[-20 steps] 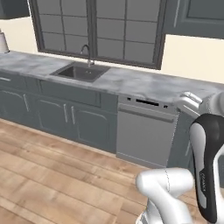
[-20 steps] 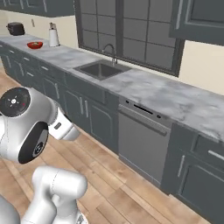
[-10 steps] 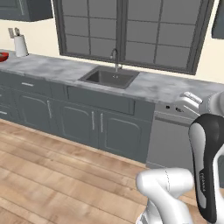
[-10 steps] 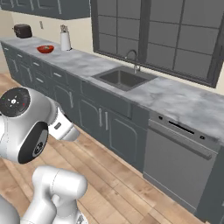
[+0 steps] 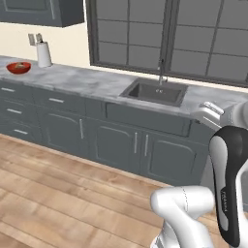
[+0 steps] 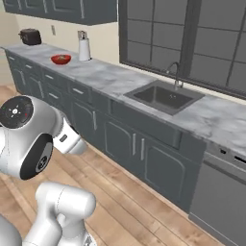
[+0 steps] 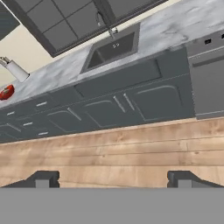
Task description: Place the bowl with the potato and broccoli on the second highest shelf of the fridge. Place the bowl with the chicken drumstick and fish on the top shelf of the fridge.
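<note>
A: Risk first: jaws (image 7: 113, 178) spread wide, holding nothing, hanging over plank floor (image 5: 58, 193) well short of the bench (image 5: 97, 82). No fridge to be seen, no blue bowl either, so location of the potato-and-broccoli bowl can't be told.

B: Red bowl (image 5: 19, 67) on the left part of the bench, near the paper towel roll (image 5: 43, 54). Could be the drumstick one; contents too small to tell.

A: Judgement: wrong-bowl grab likely if the contents aren't checked up close.

B: Materials: grey marbled bench, matte dark cabinets (image 5: 121, 140), steel-look sink (image 5: 155, 92) with thin faucet (image 5: 161, 72), warm wood floor.
</note>
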